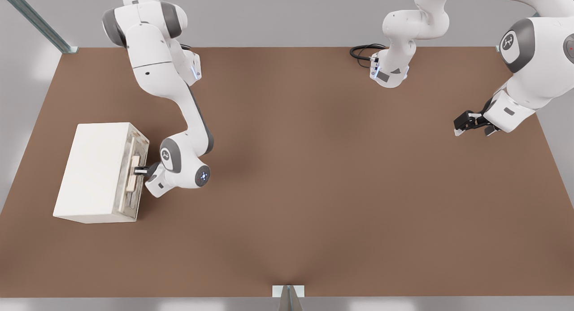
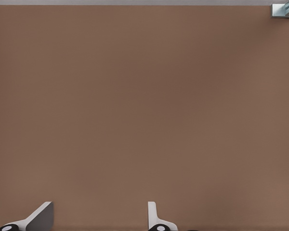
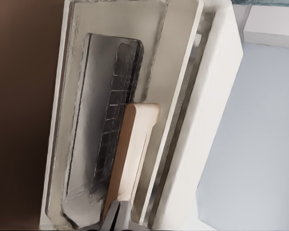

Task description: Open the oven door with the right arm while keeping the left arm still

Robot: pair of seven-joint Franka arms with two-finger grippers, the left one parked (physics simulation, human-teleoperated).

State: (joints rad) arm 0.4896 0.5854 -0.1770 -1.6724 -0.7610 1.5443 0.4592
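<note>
- The oven (image 1: 96, 167) is sitting at the lower left of the front view on the brown surface (image 1: 314, 190), with the oven door (image 1: 134, 176) on the side facing the frame's centre. In the right wrist view the oven door (image 3: 111, 120) looks slightly ajar, a narrow gap showing between its cream frame and the white body.
- The tan handle (image 1: 133, 173) is running along the door, and the gripper (image 1: 141, 170) is sitting right at it. In the right wrist view the handle (image 3: 130, 159) is running straight into the fingers (image 3: 118, 219) at the bottom edge, which appear pinched narrowly onto its end.
- Risk, as a judgement: the hold is sitting near the end of the bar, not its middle, so a pull could be slipping the fingers off.
- Risk: the oven looks light and unanchored, so a pull not following the door's hinge arc could be dragging or tipping the whole box instead of swinging the door.
- The right arm (image 1: 175, 100) is reaching down from the upper left of the front view, elbow bent, its wrist (image 1: 179, 167) folded low just beside the door with the gripper pointing towards the front view's left.
</note>
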